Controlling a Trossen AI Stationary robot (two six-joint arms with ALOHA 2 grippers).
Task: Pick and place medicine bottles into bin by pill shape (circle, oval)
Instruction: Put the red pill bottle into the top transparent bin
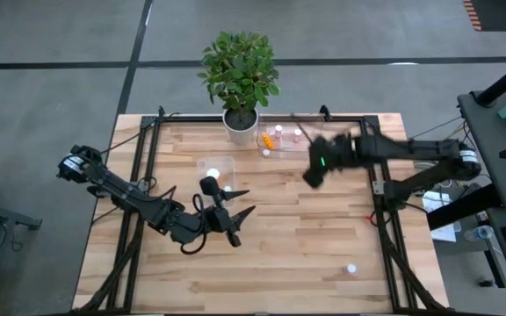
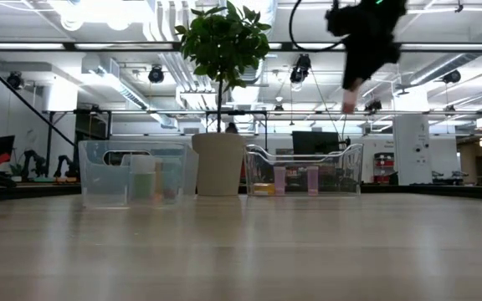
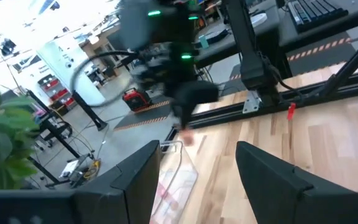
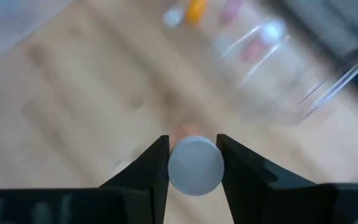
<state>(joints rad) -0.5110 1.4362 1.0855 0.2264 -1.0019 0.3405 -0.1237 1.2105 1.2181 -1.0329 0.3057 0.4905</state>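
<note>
My right gripper [image 4: 194, 144] is shut on a small medicine bottle [image 4: 195, 165] with a round white cap and a pinkish body. It hangs high above the table, near the right clear bin [image 1: 281, 138], which holds several orange and pink bottles. In the low view the right gripper [image 2: 347, 102] is above that bin [image 2: 304, 171]. My left gripper [image 1: 250, 200] stands open near the table's middle, beside the left clear bin [image 1: 218, 169], with nothing between its fingers. One more bottle [image 1: 351, 269] stands on the table near its front right. My right gripper pinches the bottle between its two fingers, at the sides of the white cap [image 4: 195, 165]. The fingers slant down from above. The bottle is lifted clear of the table, its cap facing back toward the wrist and its pinkish body [image 4: 188, 132] pointing away.
A potted plant [image 1: 240, 75] stands at the table's far edge between the two bins. Black frame rails [image 1: 139, 175] run along the table's left and right sides. Bare wood lies across the near half of the table.
</note>
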